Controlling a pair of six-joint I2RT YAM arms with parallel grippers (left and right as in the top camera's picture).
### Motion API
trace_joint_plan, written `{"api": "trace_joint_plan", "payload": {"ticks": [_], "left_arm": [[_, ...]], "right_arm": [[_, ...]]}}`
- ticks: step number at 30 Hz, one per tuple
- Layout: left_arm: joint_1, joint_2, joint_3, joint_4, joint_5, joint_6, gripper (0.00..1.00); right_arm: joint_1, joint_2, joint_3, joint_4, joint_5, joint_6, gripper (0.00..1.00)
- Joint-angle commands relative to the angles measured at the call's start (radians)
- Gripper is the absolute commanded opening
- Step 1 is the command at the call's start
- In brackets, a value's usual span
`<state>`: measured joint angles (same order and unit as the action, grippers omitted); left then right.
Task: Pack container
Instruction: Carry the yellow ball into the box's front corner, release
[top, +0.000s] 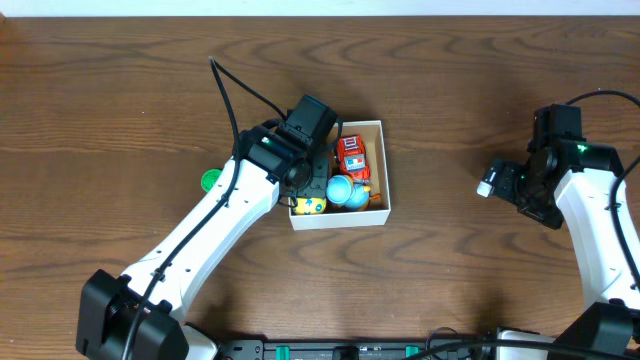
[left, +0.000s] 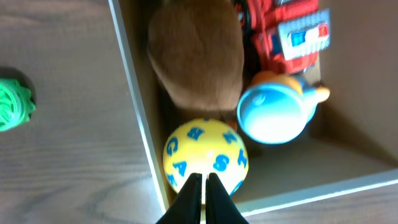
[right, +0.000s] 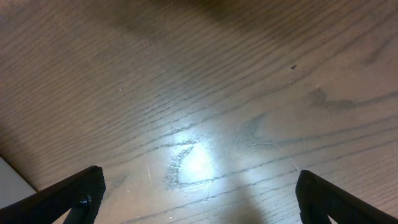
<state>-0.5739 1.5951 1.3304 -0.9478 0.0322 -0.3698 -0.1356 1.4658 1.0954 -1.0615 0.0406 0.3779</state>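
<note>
The container, a small white-walled box with a brown cardboard inside, sits near the middle of the table. It holds several toys. A yellow ball with blue letters lies in one corner, against a side wall. A round blue toy sits just beside the ball, with a red toy truck beyond it. A brown rounded thing lies next to the truck, touching the ball.

The left gripper hangs over the box, above the yellow ball. Its fingers are pressed together with nothing between them.

A green ridged thing lies on the table outside the box, on the left arm's side.

The right gripper is well apart from the box, over bare wood. Its fingers are spread wide and hold nothing.
</note>
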Motion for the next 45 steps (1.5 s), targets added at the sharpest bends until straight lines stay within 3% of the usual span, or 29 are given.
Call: {"api": "trace_joint_plan", "payload": {"ticks": [1,22,36,45], "left_arm": [[-0.002,-0.007,0.015,-0.029,0.024,-0.003,0.06],[-0.002,0.025,-0.055,-0.016,0.039,-0.003,0.06],[-0.032,0.249,-0.068,0.026,0.115,-0.006,0.06],[-0.029,0.153,0.008,0.007,0.096,0.04,0.06]], "right_arm": [[-0.002,-0.001,-0.003,-0.001,0.0,-0.013,0.99],[-0.002,-0.001,-0.003,-0.002,0.0,-0.013,0.99],[-0.002,-0.001,-0.003,-0.002,0.0,-0.013,0.99],[-0.002,-0.001,-0.003,-0.002,0.0,-0.016,0.99]]}}
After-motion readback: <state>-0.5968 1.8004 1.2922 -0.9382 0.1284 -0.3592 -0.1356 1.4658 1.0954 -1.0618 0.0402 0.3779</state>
